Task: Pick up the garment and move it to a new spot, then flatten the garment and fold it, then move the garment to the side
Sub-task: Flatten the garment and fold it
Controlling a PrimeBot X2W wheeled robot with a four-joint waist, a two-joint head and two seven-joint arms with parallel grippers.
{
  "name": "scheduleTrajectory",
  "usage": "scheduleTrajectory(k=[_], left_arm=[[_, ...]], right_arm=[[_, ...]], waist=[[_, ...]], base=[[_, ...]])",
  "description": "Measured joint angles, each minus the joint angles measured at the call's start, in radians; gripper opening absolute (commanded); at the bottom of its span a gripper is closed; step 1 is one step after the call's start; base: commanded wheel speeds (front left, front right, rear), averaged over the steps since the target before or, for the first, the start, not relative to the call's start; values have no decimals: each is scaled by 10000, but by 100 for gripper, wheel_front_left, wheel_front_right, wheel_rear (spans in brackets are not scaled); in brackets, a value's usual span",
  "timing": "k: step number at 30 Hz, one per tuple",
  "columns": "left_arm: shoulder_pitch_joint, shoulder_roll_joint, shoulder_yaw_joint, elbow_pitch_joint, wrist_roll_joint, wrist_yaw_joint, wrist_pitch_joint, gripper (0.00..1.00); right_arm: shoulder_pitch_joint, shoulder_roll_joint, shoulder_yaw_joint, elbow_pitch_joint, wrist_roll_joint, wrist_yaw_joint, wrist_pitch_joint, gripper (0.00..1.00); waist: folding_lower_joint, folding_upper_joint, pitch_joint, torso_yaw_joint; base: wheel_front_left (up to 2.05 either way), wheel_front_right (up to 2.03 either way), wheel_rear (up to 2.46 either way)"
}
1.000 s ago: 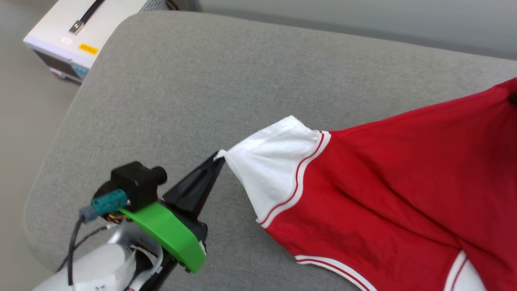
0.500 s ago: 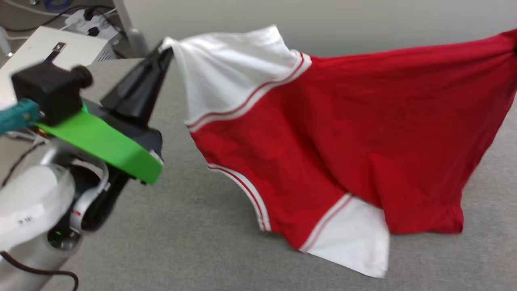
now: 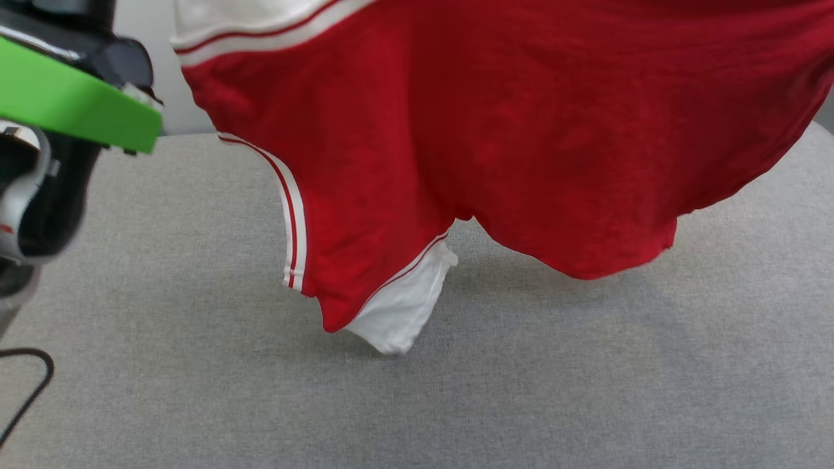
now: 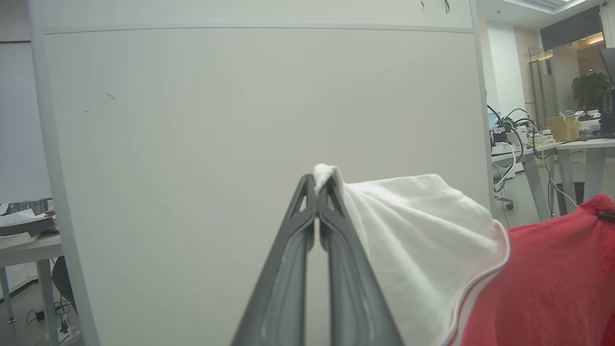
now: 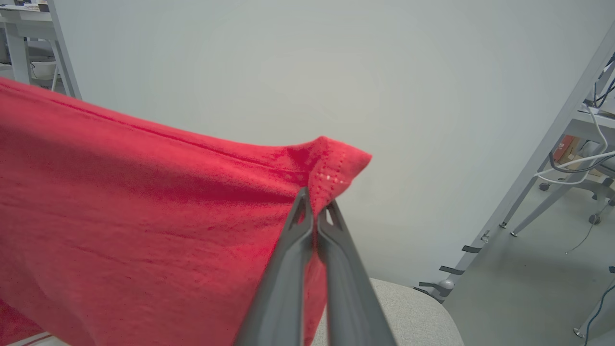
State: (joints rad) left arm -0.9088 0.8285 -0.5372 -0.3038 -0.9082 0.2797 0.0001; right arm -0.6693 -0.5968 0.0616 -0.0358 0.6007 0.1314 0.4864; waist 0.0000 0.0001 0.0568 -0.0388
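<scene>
Lifted higher than half a second ago: red jersey-style garment (image 3: 495, 130) with white sleeves, stretched between both grippers above grey fabric cushion (image 3: 521, 391). Left gripper (image 4: 316, 181) clamped on white sleeve edge, right gripper (image 5: 314, 198) pinching red hem corner, plain in wrist views. Seen from head: lower white sleeve (image 3: 404, 312) dangling close over cushion.

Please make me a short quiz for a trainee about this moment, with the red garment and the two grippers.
1. True or false: the garment lies flat on the grey cushion.
2. Which part does the left gripper pinch? A) red hem B) white sleeve C) nothing
3. Fill in: the right gripper has its jaws shut on a ___ corner of the cloth.
Key: 1 false, it hangs from both grippers; 2 B; 3 red.
</scene>
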Motion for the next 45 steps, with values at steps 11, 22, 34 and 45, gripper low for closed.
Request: scheduleTrajectory(k=[11,22,34,45], left_arm=[[-2143,537,-25,1011,504,-907,1011,0],[-5869,136,-339,3185,1363,-2531,1862,0],[-10678,-1931,-706,8257,2861,-3697,460,0],[-11419,-2964,-1133,11308,3085,-4027,-1783,0]], right_arm=[[-1193,157,-441,-69,-291,2,-554,0],[-4285,98,0,1488,-857,12,-1400,0],[-8257,1126,472,5279,-2387,15,-3655,0],[-9993,1996,571,7996,-3979,13,-5611,0]], waist=[[0,0,1188,-150],[2,0,3214,-217],[4,0,5440,-314],[3,0,6368,-184]], base=[[0,0,0],[0,0,0],[0,0,0],[0,0,0]])
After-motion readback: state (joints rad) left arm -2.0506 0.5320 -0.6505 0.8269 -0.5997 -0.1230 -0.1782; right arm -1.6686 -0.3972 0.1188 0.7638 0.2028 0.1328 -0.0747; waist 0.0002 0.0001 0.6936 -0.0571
